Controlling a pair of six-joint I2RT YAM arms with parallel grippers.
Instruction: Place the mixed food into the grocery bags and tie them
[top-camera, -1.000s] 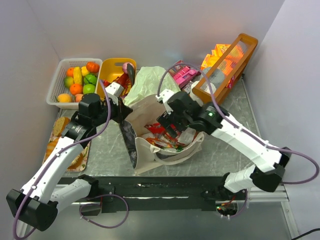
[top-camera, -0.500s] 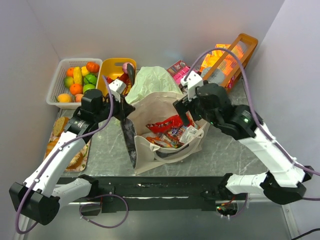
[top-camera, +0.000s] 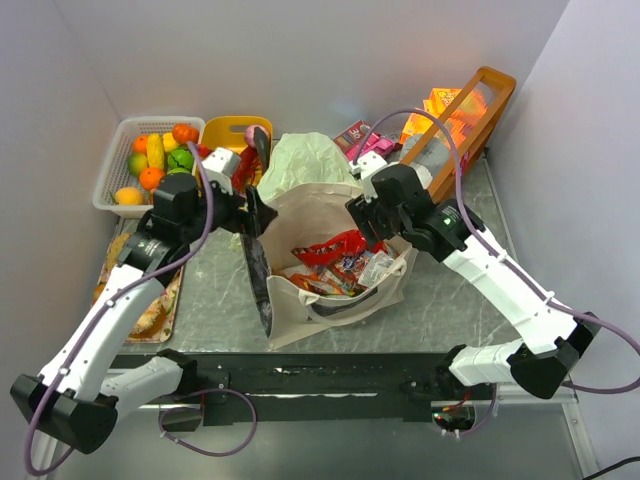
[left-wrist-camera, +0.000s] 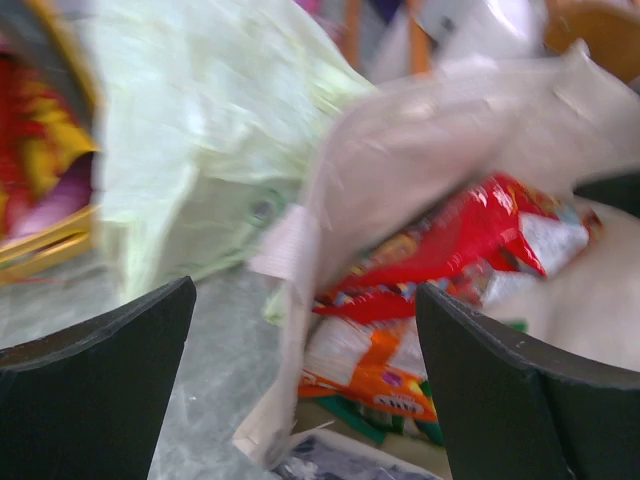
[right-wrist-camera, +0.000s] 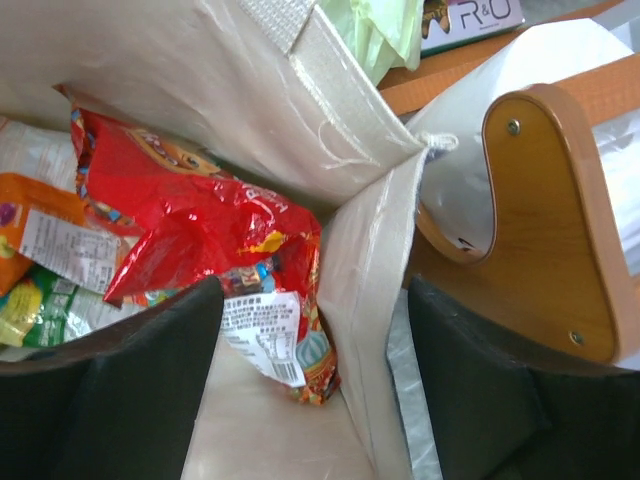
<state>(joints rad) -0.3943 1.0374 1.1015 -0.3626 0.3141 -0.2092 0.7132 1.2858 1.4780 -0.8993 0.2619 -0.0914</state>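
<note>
The beige canvas tote (top-camera: 340, 305) stands open mid-table with red, orange and green snack packets (top-camera: 335, 262) inside. Behind it lies the pale green plastic bag (top-camera: 308, 160). My left gripper (top-camera: 257, 213) is open at the tote's left rim. In the left wrist view the left gripper (left-wrist-camera: 305, 390) has its fingers wide apart; the tote's rim (left-wrist-camera: 300, 250) and an orange packet (left-wrist-camera: 375, 370) show between them. My right gripper (top-camera: 363, 216) is open at the tote's right rim. In the right wrist view the right gripper (right-wrist-camera: 315, 400) straddles the tote's wall (right-wrist-camera: 365, 290), next to a red packet (right-wrist-camera: 190, 220).
A white basket of toy fruit (top-camera: 150, 165) and a yellow basket (top-camera: 225, 138) stand at the back left. A tray of bread (top-camera: 125, 290) lies on the left. The wooden crate (top-camera: 455, 120) stands tilted at the back right, close to my right fingers (right-wrist-camera: 500, 400). The tote's beige strap (top-camera: 258, 285) hangs down.
My left gripper has opened at the tote's rim. My right gripper has moved from over the packets to the tote's right rim.
</note>
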